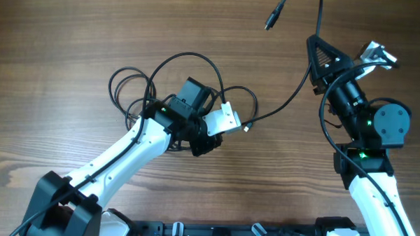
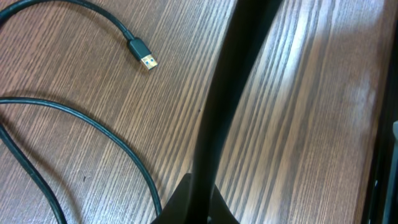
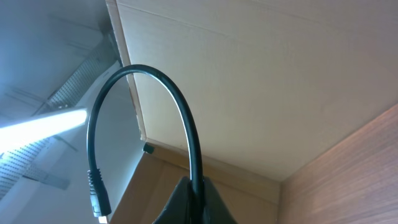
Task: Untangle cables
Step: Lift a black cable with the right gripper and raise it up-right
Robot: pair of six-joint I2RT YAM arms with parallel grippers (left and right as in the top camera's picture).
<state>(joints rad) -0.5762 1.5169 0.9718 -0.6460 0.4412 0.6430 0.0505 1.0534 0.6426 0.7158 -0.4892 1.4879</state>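
Right tool [image 1: 315, 46], well right of tangle [image 1: 152, 79]: clamped on raised cable [image 3: 189, 127]. Left tool [image 2: 194, 194], at tangle: clenched, seemingly on strand [image 2: 230, 74]. Hazard: tangle cinching tighter under opposed pull.

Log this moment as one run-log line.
left hand: shut on cable | right hand: shut on raised cable | USB plug: loose on table | loops: tangled

Bright, even; nearest cable [image 2: 211, 124] seemingly blurred.
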